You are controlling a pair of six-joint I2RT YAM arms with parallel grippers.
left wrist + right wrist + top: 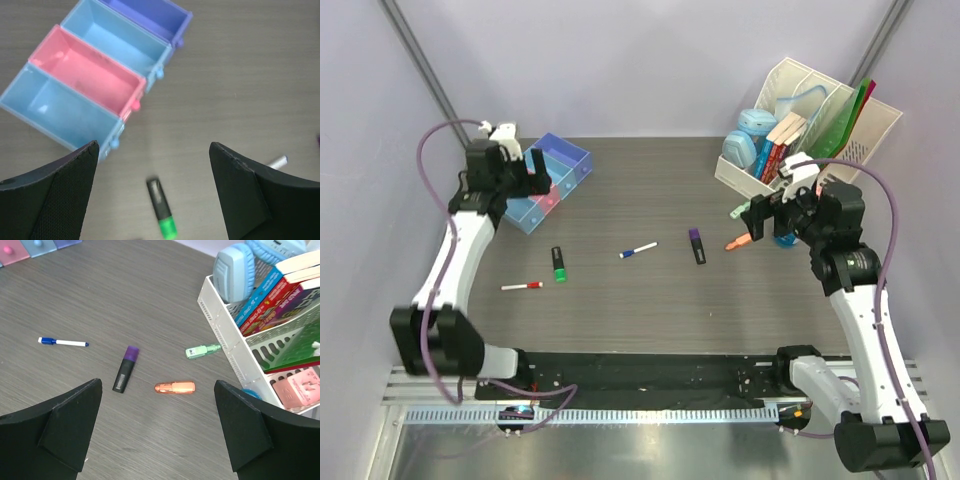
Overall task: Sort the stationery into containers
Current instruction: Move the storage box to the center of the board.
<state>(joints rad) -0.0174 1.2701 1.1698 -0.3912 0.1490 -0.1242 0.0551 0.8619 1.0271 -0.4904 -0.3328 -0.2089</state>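
Trays (563,165): 10 o'clock on counter (650,310), nothing visible inside. Highlighters (559,264), markers (638,250): loose, left to right across the middle. Left end effector (154,150): apart, empty, by trays. Right end effector (157,385): apart, above orange highlighter (174,387), seemingly poised to pick.

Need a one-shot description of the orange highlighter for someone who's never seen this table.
Find the white rack at the far right of the table. Just off its front end lie three short pens. The orange highlighter is the one that is glossy orange all over, lying between the black-bodied purple highlighter and the rack, on the near side of the pale green one.
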